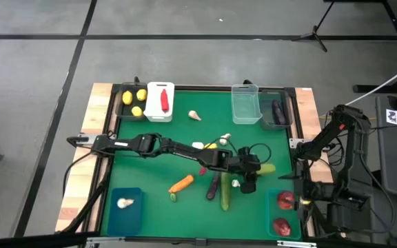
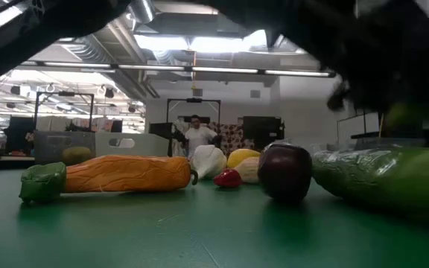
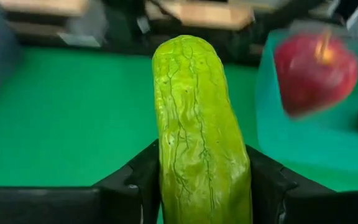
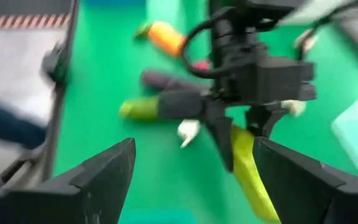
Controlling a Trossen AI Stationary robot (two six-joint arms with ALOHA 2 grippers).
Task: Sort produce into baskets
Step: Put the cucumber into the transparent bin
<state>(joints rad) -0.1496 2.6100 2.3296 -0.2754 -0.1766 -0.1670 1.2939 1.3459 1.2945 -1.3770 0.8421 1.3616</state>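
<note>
The left gripper (image 1: 259, 169) reaches far across the green mat (image 1: 150, 155), toward the mat's right side. Its two dark fingers (image 3: 143, 180) are squeezed on a light green cucumber (image 3: 199, 130). The cucumber sticks out between them, and both fingers touch its sides.

Near it, by the mat's front right corner, is a teal basket (image 1: 285, 215) with two round red fruits (image 1: 285, 200) inside. A darker green cucumber (image 1: 225, 194) lies on the mat a little in front of the middle. Beside it are a purple eggplant (image 1: 214, 186) and an orange carrot (image 1: 181, 184).

At the front left corner, another teal basket (image 1: 125, 210) holds a white garlic bulb (image 1: 123, 202). Along the back edge, a dark basket (image 1: 130, 103) holds yellow lemons (image 1: 141, 95). A white basket (image 1: 160, 101) holds a red chili (image 1: 163, 100), and a clear basket (image 1: 246, 103) stands farther right.

The right gripper (image 4: 194, 171) moves over the mat's right side. Its fingers are wide apart, with nothing between them.
</note>
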